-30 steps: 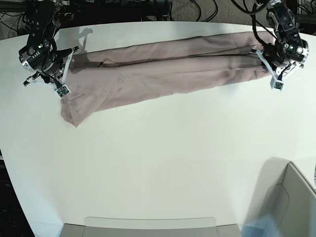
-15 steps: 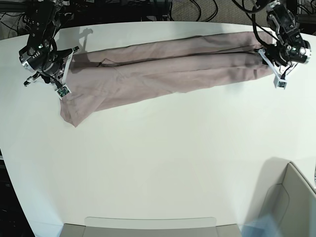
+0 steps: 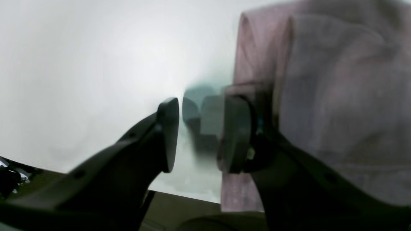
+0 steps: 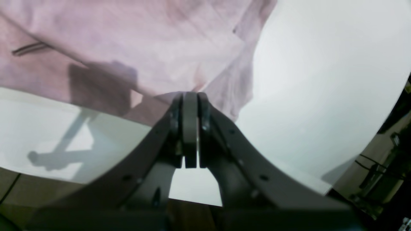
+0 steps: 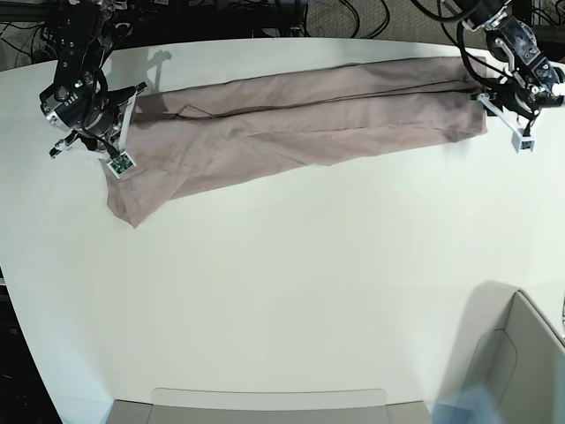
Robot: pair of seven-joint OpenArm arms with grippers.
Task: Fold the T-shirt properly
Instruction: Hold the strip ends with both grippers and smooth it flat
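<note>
The pink-mauve T-shirt (image 5: 300, 115) lies stretched into a long, narrow band across the far part of the white table (image 5: 282, 283). My right gripper (image 5: 108, 146) is at its left end. In the right wrist view the jaws (image 4: 190, 128) are closed, with the shirt's edge (image 4: 154, 106) flat on the table below them. My left gripper (image 5: 505, 108) is just past the shirt's right end. In the left wrist view it (image 3: 201, 134) is open with bare table in the gap. The shirt (image 3: 321, 96) lies right beside one finger (image 3: 236, 134).
A grey box (image 5: 521, 353) stands at the near right corner. A flat tray edge (image 5: 265, 397) shows at the near side. Cables and arm bases lie beyond the far table edge. The table's right edge is close to the left gripper.
My left gripper has moved right, off the fabric. The right end still lies flat. My right gripper has shifted slightly to the right.
</note>
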